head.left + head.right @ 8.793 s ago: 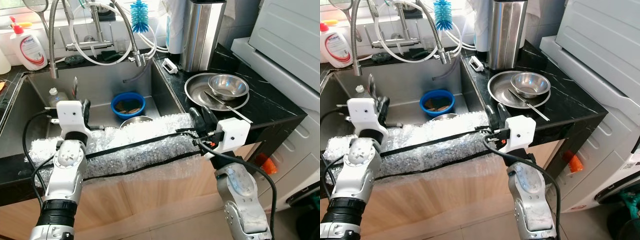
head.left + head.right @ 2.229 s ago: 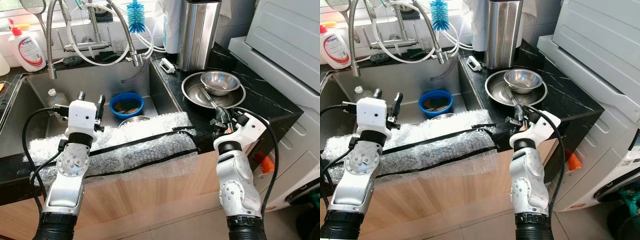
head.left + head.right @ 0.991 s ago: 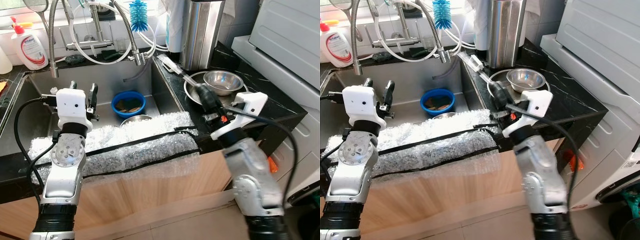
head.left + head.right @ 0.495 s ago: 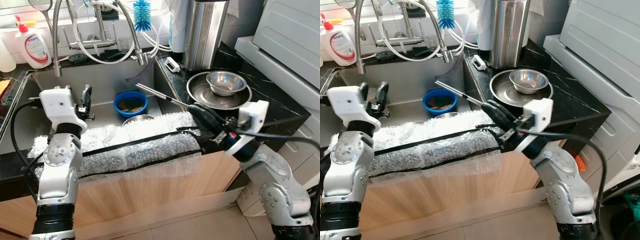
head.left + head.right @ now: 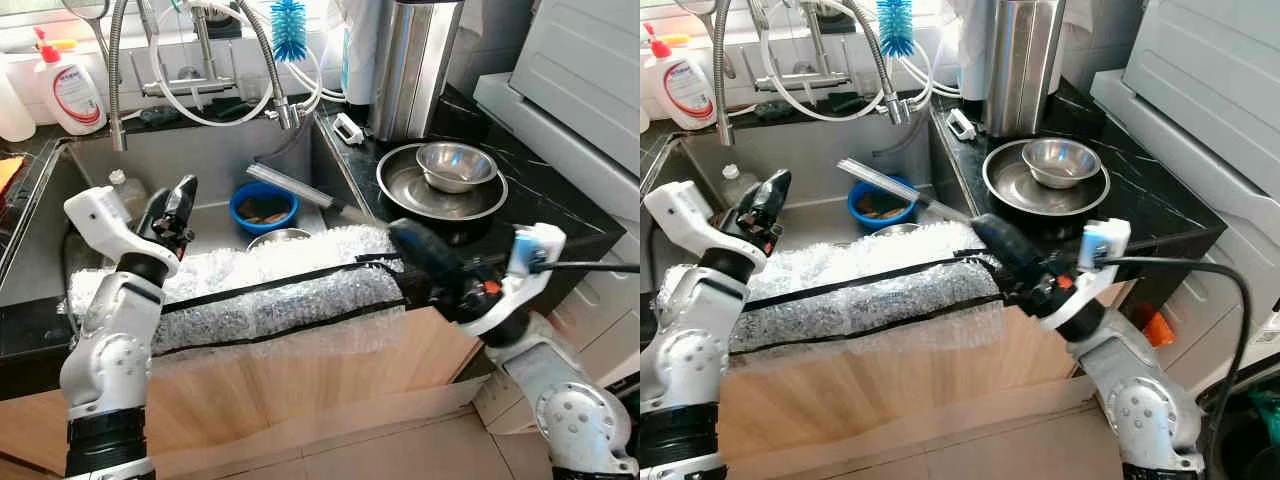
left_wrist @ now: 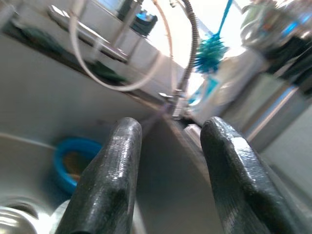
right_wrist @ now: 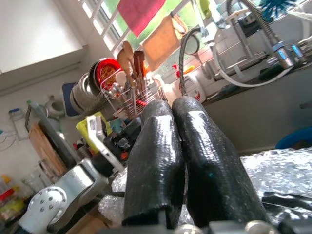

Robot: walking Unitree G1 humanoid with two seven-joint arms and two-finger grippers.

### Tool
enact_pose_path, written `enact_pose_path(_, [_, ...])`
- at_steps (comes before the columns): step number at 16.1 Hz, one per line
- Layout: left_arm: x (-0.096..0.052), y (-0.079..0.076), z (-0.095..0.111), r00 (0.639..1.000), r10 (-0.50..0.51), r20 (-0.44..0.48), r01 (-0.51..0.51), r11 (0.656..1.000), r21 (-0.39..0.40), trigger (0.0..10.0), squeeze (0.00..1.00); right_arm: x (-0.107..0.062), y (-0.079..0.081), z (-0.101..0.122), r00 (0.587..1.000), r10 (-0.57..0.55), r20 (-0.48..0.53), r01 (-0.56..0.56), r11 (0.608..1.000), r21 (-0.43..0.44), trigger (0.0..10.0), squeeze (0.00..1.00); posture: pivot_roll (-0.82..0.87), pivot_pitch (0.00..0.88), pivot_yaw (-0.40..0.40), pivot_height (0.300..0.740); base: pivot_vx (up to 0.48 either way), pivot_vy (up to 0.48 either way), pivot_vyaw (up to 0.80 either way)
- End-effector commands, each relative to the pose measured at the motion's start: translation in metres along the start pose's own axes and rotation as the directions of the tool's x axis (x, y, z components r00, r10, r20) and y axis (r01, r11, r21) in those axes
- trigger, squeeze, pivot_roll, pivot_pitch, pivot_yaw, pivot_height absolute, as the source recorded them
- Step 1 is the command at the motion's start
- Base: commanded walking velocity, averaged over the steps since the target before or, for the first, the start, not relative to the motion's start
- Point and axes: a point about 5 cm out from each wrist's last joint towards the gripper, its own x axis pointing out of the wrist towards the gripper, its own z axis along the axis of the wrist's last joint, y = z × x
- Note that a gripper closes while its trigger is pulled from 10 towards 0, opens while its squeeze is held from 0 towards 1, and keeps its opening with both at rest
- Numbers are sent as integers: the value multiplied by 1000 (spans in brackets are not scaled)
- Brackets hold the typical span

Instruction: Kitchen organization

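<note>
Now | right tool (image 5: 400, 236) swung the tongs (image 5: 296, 189) leftward, over sink (image 5: 215, 160)

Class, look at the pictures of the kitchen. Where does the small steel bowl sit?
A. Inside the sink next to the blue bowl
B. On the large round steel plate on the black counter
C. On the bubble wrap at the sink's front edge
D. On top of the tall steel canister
B. The small steel bowl rests on the large round steel plate on the black counter, to the right of the sink.
</note>
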Motion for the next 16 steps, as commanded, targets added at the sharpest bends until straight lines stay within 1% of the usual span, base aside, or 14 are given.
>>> enact_pose_path(1, [-4,-3,4,999,-49,8,50,997,-66,10000,0,-1,2,0,1000,7,10,-7,1000,9,10000,0,-99,0,24,740,0,0,0])
enact_pose_path(3, [-9,-5,6,992,-124,8,123,970,-210,10000,0,1,4,-4,1000,-1,19,0,999,32,10000,0,-94,0,24,740,0,0,0])
enact_pose_path(4, [-10,-6,6,988,-154,6,150,954,-259,10000,0,2,4,-6,1000,-5,20,4,999,40,10000,0,-88,0,24,740,0,0,0])
enact_pose_path(5, [-12,-11,4,975,-220,-17,205,935,-290,10000,0,3,5,-8,1000,0,21,-1,999,53,10000,0,-88,0,25,740,0,0,0])
enact_pose_path(6, [-14,-17,3,955,-295,-36,269,911,-312,10000,0,3,6,-10,1000,2,21,-4,998,65,10000,0,-89,0,27,740,0,0,0])
enact_pose_path(7, [-15,-26,0,925,-370,-83,330,894,-302,10000,0,3,7,-11,1000,5,21,-6,997,81,10000,0,-89,0,30,740,0,0,0])
enact_pose_path(8, [-18,-35,-3,890,-444,-105,391,859,-330,10000,0,2,7,-14,1000,-1,19,0,996,91,10000,0,-96,0,36,740,0,0,0])
enact_pose_path(9, [-20,-41,-5,864,-489,-118,423,833,-356,10000,0,2,8,-17,1000,-4,19,2,995,99,10000,0,-95,0,35,740,0,0,0])
enact_pose_path(10, [-22,-44,-7,851,-509,-130,434,820,-373,10000,0,2,10,-18,1000,-3,18,1,995,103,10000,0,-92,0,36,740,0,0,0])
enact_pose_path(11, [-24,-46,-11,840,-522,-146,437,812,-387,10000,0,3,11,-21,1000,-3,21,1,994,113,10000,0,-96,0,38,740,0,0,0])
enact_pose_path(13, [-25,-47,-12,834,-531,-149,439,803,-402,10000,0,3,12,-22,1000,-5,21,3,993,120,10000,0,-97,0,39,740,0,0,0])
enact_pose_path(14, [-26,-49,-16,827,-535,-172,440,807,-394,10000,0,4,13,-25,1000,-5,18,2,992,125,10000,0,-93,0,39,740,0,0,0])
enact_pose_path(15, [-26,-49,-20,827,-527,-198,433,820,-375,10000,0,4,13,-26,1000,-5,21,2,992,128,10000,0,-93,0,41,740,0,0,0])
enact_pose_path(16, [-26,-49,-21,828,-523,-204,428,824,-372,10000,0,5,13,-26,1000,-5,23,2,992,130,10000,0,-93,0,42,740,0,0,0])
